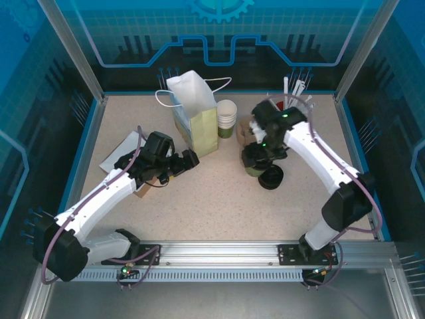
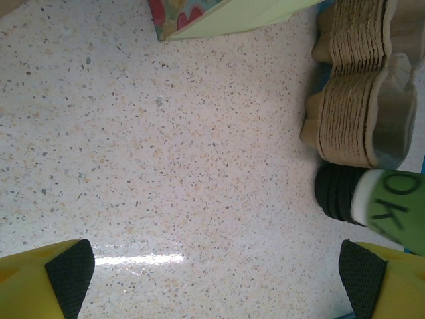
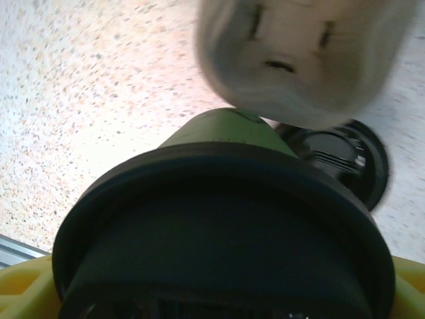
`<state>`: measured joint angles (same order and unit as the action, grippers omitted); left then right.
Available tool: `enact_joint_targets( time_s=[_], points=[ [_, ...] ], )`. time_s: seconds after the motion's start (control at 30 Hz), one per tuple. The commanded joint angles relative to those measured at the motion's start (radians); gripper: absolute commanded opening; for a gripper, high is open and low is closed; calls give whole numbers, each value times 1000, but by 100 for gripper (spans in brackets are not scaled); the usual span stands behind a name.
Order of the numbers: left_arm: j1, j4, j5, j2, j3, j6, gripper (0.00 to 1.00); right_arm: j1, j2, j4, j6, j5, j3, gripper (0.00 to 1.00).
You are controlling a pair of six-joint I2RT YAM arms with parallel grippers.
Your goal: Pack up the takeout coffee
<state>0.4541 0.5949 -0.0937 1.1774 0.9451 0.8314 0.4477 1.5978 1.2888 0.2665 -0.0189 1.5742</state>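
Observation:
The takeout coffee [image 1: 252, 170], an olive-green cup with a cream band and a black lid, is held in the air right of the table's centre. In the right wrist view its black lid [image 3: 219, 232] spans the whole gap between the yellow fingers, with the green body [image 3: 219, 129] beyond it. My right gripper [image 1: 257, 158] is closed round the cup at the lid. My left gripper [image 1: 192, 159] hovers open over bare table beside the paper bag [image 1: 196, 113]; its black pads [image 2: 70, 269] stand wide apart with nothing between them. From the left wrist the cup [image 2: 392, 206] shows at the right edge.
A stack of lidless cups [image 1: 226, 118] stands right of the bag. Pulp cup carriers [image 1: 244, 133] [image 2: 358, 100] sit behind the coffee. Loose black lids [image 1: 271, 177] [image 3: 339, 159] lie just right of it. White paper [image 1: 123, 149] lies at the left, stirrers [image 1: 295, 90] at the back right.

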Motion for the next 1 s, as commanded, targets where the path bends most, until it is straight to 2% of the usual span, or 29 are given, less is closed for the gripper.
enact_joint_targets(
  time_s=[0.0,0.2,0.4,0.6,0.97],
  points=[
    [-8,25,23,2,23,-25,99,-112,-44,67,-52,-2,22,85],
    [-9,47,30,-7,27,-37,99,-305,-13,79,-130,-3,100,85],
    [-9,64,41,-20,34,-44,99,-406,48,55,-169,-3,153,85],
    [-10,73,45,-18,43,-46,99,-449,139,-8,-178,-19,169,85],
    [-9,79,40,-24,44,-44,99,-457,288,-105,-169,-45,153,86]
  ],
)
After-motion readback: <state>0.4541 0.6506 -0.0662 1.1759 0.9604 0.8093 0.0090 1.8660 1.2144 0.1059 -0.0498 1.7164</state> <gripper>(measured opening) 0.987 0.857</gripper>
